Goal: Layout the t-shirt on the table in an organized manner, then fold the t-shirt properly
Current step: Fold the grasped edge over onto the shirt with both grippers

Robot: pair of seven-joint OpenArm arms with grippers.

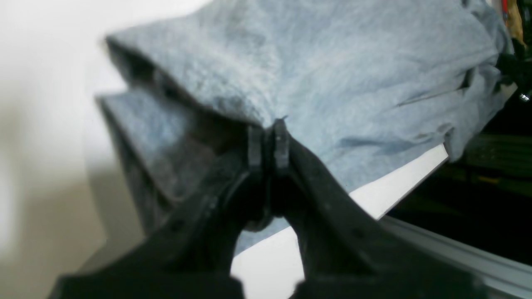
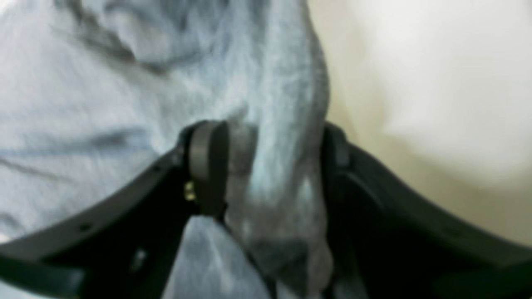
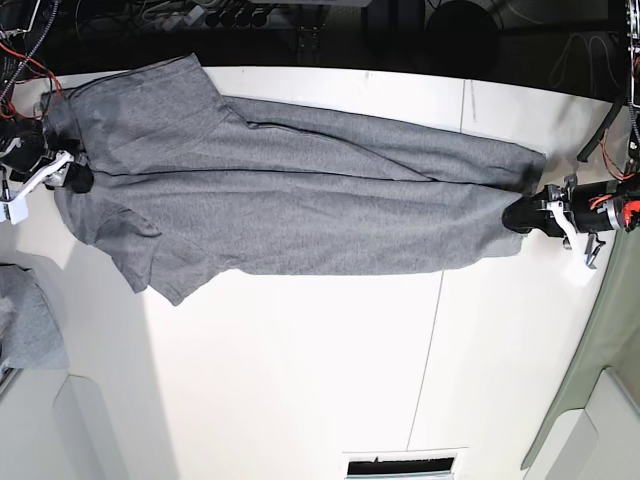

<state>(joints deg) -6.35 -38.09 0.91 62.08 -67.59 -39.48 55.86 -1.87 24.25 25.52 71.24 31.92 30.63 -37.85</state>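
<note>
Left wrist view: the left gripper (image 1: 268, 143) has its jaws pressed together on a fold of the grey t-shirt (image 1: 332, 83), which spreads toward 12 and 2 o'clock over the white table (image 1: 270, 265).

Right wrist view: the right gripper (image 2: 270, 166) has its jaws spread apart, a bunched ridge of the t-shirt (image 2: 124, 83) lying between them.

Base view: the t-shirt (image 3: 300, 200) lies stretched across the table (image 3: 300, 380) from 9 to 3 o'clock, the right gripper (image 3: 70, 175) at 9, the left gripper (image 3: 522, 215) at 3.

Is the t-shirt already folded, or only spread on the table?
Only spread: the t-shirt lies stretched lengthwise across the table, one sleeve sticking out, wrinkled, not neatly folded.
</note>
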